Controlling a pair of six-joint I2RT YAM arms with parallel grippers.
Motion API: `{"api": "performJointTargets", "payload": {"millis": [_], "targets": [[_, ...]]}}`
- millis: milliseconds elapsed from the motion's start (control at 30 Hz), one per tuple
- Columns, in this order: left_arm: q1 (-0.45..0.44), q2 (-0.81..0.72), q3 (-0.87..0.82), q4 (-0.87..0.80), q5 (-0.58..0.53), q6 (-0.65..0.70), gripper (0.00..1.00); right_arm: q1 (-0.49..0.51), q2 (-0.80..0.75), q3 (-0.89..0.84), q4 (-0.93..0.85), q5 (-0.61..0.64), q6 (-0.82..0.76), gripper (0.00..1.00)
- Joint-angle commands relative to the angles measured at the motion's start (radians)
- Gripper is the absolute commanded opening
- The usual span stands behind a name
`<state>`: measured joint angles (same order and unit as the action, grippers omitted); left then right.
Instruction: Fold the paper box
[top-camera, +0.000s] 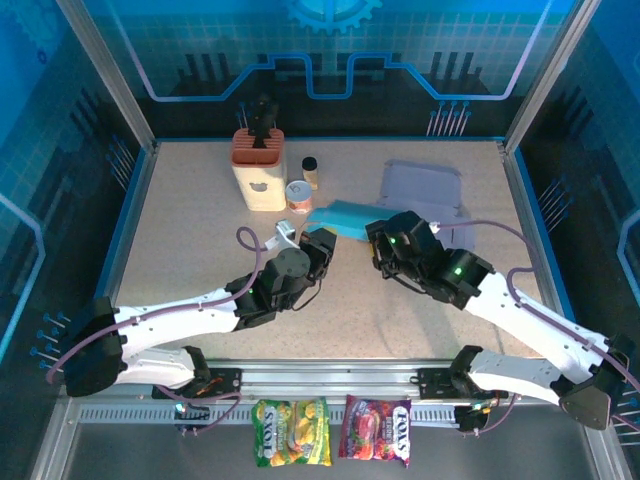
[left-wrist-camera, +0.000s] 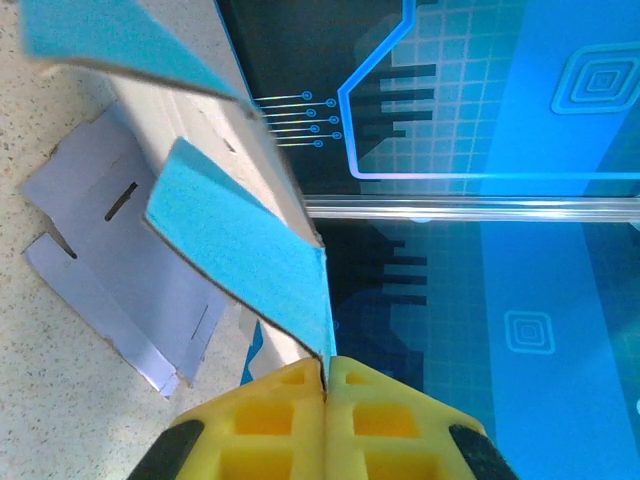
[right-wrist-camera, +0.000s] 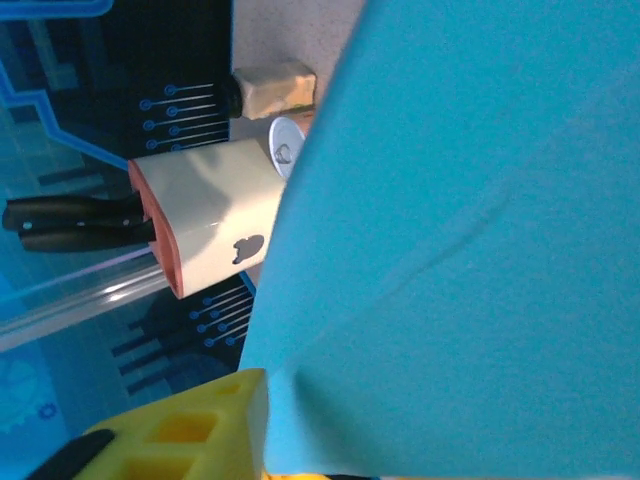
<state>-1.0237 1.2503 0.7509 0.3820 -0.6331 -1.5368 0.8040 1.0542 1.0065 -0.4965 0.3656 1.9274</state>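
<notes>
Paper box (top-camera: 349, 216), plus illegibly lettered packet (top-camera: 291, 432)

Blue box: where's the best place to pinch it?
Pinch a thin flap by its free edge, coming in edge-on from the near side. The blue box is broad card panels, likely too wide to span, but its flaps stick out thin: the left pincer is shut on one corner.
</notes>
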Motion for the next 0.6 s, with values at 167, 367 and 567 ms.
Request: {"api": "performJointTargets", "payload": {"millis": [167,367,567], "targets": [[0.002,0.015,0.075,0.023,0.051,0.119,0.01,-0.097,0.025,0.091,0.043,-0.029,-0.124,0.01],[0.036,-0.092,0.258,-0.399,0.114,0.384,0.82,-0.248,0.093,0.266,0.019,-0.195,-0.261,0.00],[0.086,-0.248,0.303,-0.723,0.126,0.777,0.91,-0.356,0.211,0.562,-0.233,-0.443,-0.367,0.00]]}}
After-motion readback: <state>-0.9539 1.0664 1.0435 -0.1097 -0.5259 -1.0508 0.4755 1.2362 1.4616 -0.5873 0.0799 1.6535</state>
